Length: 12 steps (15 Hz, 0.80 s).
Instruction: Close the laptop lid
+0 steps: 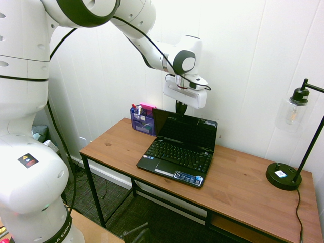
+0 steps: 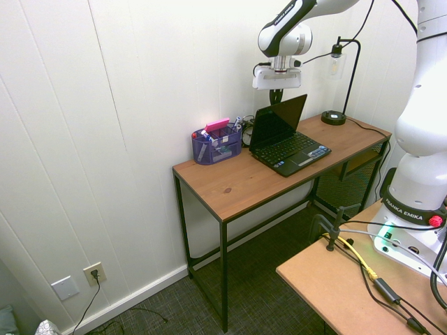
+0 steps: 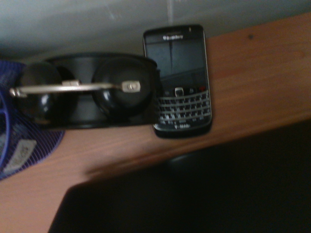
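The small black laptop (image 1: pixel 177 157) sits open on the wooden desk (image 1: pixel 116 144), keyboard facing the front edge. Its lid (image 1: pixel 185 132) stands upright, tilted slightly back, with a dark screen. My gripper (image 1: pixel 180 110) hangs just above and behind the middle of the lid's top edge, fingers pointing down and shut, holding nothing. From the other side the gripper (image 2: pixel 277 99) sits right at the top edge of the lid (image 2: pixel 278 120). In the wrist view the lid's black back (image 3: pixel 204 194) fills the lower part.
A blue mesh organizer (image 1: pixel 143 120) with pens stands left of the laptop by the wall. Behind the lid lie a black keypad phone (image 3: pixel 180 80) and a black twin-bell alarm clock. A black desk lamp (image 1: pixel 284 174) stands at the desk's right end. The white wall is close behind.
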Each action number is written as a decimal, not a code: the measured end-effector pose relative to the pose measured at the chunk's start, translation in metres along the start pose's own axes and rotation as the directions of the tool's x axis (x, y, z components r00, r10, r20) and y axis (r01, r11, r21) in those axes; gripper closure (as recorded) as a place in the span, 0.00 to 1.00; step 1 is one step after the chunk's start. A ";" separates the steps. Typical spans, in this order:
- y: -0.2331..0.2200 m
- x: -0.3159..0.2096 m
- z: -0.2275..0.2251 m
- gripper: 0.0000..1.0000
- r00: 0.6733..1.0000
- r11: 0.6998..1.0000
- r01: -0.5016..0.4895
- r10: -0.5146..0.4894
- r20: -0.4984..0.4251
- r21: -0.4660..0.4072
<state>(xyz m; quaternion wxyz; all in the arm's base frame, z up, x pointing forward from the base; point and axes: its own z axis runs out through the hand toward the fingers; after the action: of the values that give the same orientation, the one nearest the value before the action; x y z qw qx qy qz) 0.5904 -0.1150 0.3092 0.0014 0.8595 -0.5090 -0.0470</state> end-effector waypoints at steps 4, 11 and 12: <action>0.013 -0.011 0.027 1.00 0.999 0.998 0.006 -0.003 0.045 -0.064; 0.029 -0.022 0.080 1.00 0.994 0.989 0.012 0.004 0.109 -0.147; 0.030 -0.023 0.089 1.00 0.993 0.987 0.017 0.002 0.119 -0.158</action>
<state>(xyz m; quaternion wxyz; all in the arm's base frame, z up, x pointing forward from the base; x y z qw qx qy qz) 0.5455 -0.1056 0.2244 0.0392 0.8541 -0.4997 -0.1385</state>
